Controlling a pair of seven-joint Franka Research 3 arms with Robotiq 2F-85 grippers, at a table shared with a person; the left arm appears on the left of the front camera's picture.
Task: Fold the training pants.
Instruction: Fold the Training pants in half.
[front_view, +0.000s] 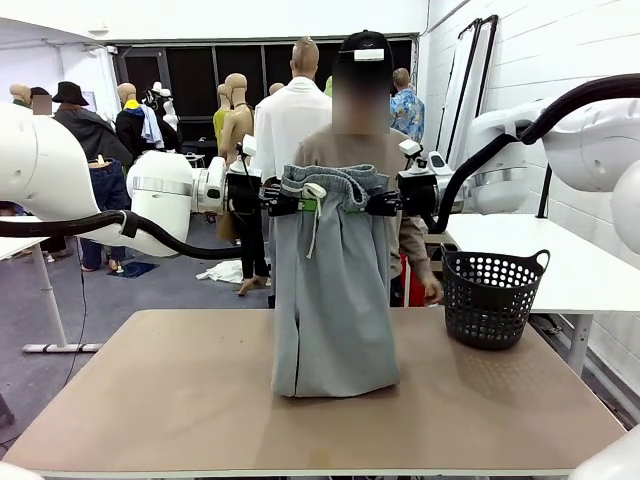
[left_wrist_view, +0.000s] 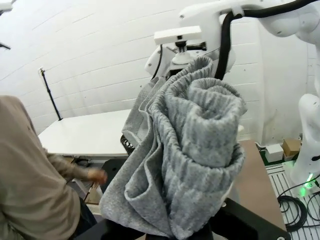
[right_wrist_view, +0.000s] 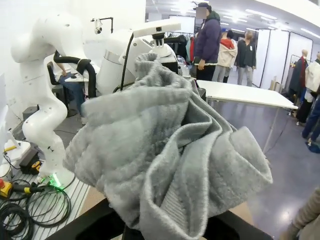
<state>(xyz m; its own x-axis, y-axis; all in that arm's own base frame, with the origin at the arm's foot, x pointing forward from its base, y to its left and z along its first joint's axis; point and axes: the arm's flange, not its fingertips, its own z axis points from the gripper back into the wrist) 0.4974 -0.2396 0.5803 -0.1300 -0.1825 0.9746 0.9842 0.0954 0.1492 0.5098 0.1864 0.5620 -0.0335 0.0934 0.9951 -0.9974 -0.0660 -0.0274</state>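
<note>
Training pants (front_view: 332, 300) hung by waistband — left end effector (front_view: 283, 206), right end effector (front_view: 378, 205) clamped on it

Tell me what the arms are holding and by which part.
Both hold the training pants by the waistband: left tool at one end, right tool at the other.

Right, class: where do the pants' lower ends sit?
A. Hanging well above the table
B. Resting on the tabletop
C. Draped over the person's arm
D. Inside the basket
B: the pants hang from the left hand and right hand at the waistband, and their lower ends meet the table.
</note>
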